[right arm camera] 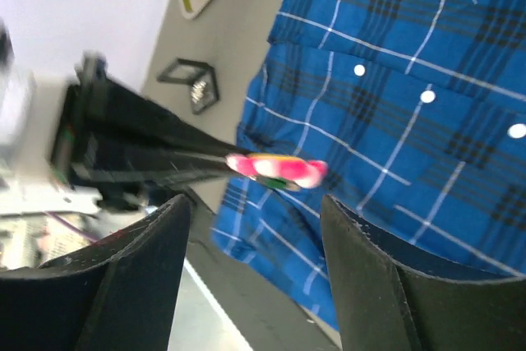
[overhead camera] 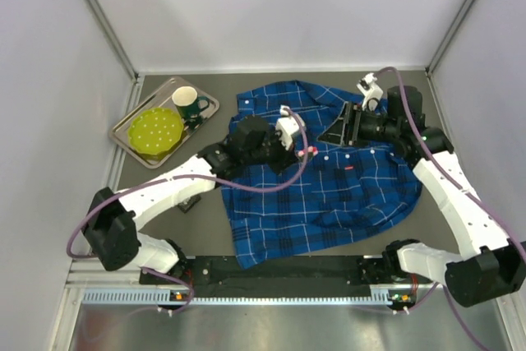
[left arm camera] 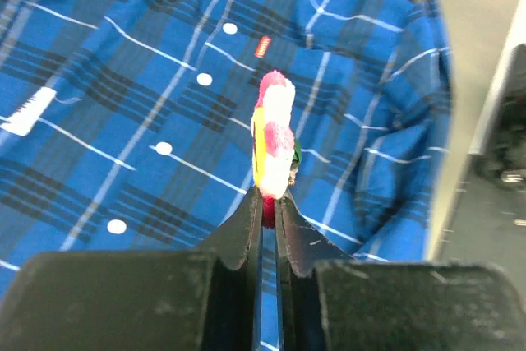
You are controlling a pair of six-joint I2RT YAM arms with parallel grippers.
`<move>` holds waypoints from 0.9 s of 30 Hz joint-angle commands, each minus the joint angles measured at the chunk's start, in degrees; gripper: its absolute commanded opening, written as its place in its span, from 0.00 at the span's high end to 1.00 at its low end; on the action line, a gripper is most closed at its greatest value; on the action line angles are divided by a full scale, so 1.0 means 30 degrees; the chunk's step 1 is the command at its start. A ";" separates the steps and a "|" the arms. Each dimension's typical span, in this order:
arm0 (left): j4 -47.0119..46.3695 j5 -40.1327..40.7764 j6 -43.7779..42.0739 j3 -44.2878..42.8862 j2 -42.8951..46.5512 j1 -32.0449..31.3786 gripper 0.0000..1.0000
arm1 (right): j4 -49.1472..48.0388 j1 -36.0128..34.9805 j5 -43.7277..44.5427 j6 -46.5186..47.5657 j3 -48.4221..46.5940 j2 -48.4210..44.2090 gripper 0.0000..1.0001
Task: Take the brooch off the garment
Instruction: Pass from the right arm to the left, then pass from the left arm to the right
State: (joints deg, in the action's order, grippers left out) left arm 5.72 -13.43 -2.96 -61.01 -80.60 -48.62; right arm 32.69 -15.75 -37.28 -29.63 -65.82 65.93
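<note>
The garment, a blue and navy plaid shirt with white buttons, lies spread over the middle of the table. The brooch, pink, white and yellow, is pinched at its lower edge by my left gripper, which is shut on it and holds it up off the cloth. In the top view the brooch sits at the left gripper's tip. My right gripper stands open just beyond it; the brooch hangs between and above its fingers without touching them, over the shirt.
A metal tray at the back left carries a yellow-green plate and a green mug. A small black clip-like object lies on the table left of the shirt. White walls close in on both sides.
</note>
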 commanded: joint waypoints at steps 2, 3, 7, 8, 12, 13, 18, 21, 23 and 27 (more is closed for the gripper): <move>0.4419 -0.9020 0.5525 -0.2189 0.0061 0.3399 1.00 | 0.1057 -0.1279 0.0556 0.7148 -0.0238 0.0198 0.37; 0.4887 -1.0769 0.5673 -0.2365 -0.0144 0.3781 1.00 | 0.0999 -0.1806 0.1169 0.7441 -0.0121 0.0317 0.37; 0.7027 -1.4120 0.4771 -0.3449 -0.1460 0.5159 1.00 | -0.1425 -0.3012 0.0327 0.6834 0.1603 0.0231 0.39; 0.7900 -1.4590 0.4448 -0.3596 -0.1667 0.5307 1.00 | -0.1897 -0.3012 0.0239 0.6713 0.1986 0.0114 0.39; 0.9284 -1.6555 0.3069 -0.3862 -0.2371 0.5455 1.00 | -0.3860 -0.3041 -0.0579 0.6477 0.3278 -0.0210 0.40; 0.9228 -1.6587 0.3067 -0.3774 -0.2401 0.5426 1.00 | -0.4009 -0.3013 -0.0901 0.6506 0.3308 -0.0152 0.42; 0.8818 -1.7377 0.3301 -0.3949 -0.2956 0.5426 1.00 | -0.4333 -0.3420 -0.3156 0.6740 0.3221 0.0784 0.41; 0.8875 -1.7116 0.3390 -0.4212 -0.3483 0.5455 1.00 | -0.4479 -0.4181 -0.3277 0.6858 0.2898 0.1401 0.40; 0.9344 -1.6940 0.3243 -0.4564 -0.3719 0.5455 1.00 | -0.4596 -0.4359 -0.3510 0.6770 0.2868 0.1751 0.41; 0.9199 -1.6588 0.3273 -0.4594 -0.3691 0.5455 1.00 | -0.5299 -0.4360 -0.4066 0.6390 0.3395 0.1548 0.46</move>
State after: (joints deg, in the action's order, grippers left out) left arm 32.95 -61.95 7.92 -72.53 -91.81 -32.34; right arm 21.91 -28.21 -45.98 -10.94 -55.16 71.42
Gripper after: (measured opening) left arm 0.092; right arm 0.569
